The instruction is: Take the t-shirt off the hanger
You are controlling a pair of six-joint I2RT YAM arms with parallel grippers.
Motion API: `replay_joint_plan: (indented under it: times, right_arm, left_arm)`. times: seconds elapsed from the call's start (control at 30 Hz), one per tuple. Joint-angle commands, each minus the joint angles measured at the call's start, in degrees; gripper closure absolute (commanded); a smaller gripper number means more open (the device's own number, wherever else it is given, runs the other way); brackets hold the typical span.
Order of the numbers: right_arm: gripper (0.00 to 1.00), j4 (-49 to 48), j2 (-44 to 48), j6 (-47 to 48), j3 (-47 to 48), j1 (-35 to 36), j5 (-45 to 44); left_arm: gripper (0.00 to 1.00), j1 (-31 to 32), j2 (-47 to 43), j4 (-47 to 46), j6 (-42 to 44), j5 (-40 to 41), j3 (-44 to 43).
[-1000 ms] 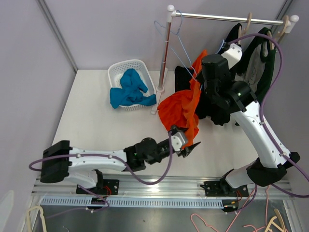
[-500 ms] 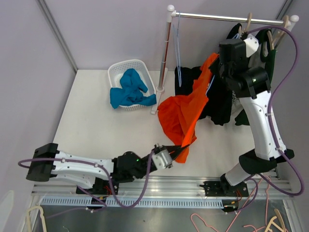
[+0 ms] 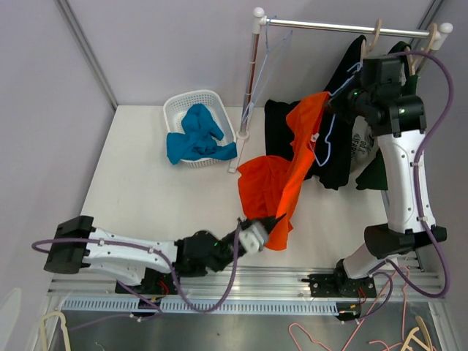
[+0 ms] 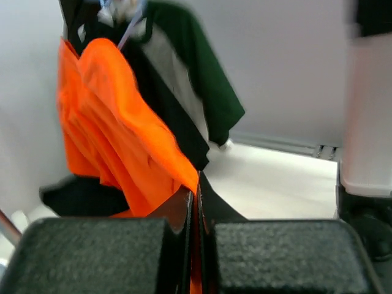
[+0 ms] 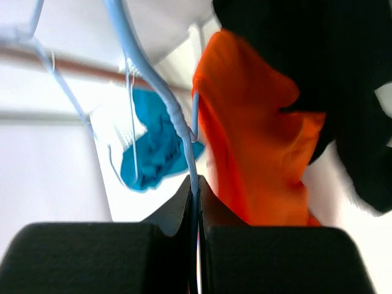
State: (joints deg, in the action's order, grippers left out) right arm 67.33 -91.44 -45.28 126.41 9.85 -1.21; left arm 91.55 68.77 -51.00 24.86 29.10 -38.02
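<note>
1. The t-shirt point(image 3: 285, 179), orange, is seen at the centre of the top view, stretched as a long drape from the upper right down to the lower centre.
2. Its upper end is carried on the hanger point(image 3: 326, 139), a pale blue wire one, at the upper right of the frame, below the rail point(image 3: 344, 28).
3. Dark garments point(image 3: 340, 157) are hung behind the t-shirt, at the right of the frame.
4. The right hand point(image 3: 342, 99) is closed on the hanger; in the right wrist view the wire is pinched between the 2 fingers at the lower centre.
5. The left hand point(image 3: 272, 221) is found at the lower centre of the top view, clamped on the bottom hem of the t-shirt.
6. In the left wrist view a strip of orange cloth is seen squeezed between the 2 pads.
7. The left arm is laid low along the near edge of the tabletop point(image 3: 146, 197).
8. A white basket point(image 3: 173, 110) holding a blue cloth point(image 3: 196, 131) is set at the upper left, just beside the rail's post point(image 3: 248, 88).
</note>
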Motion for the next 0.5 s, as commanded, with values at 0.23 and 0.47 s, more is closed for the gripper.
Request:
replay_joint_plan:
  times: [0.23,0.47]
  right_arm:
    - [1.00,-2.0,24.4,-2.2,-23.3,25.6,-19.2]
    - [1.00,-4.7,30.6,3.3,-31.5,29.9,-31.0]
  left_arm:
    - [0.99,-22.5,4.8,48.5,-36.4,-7.4,-27.4]
    - [0.99,-23.3,-3.9,61.4,-37.7,-8.1,-30.3]
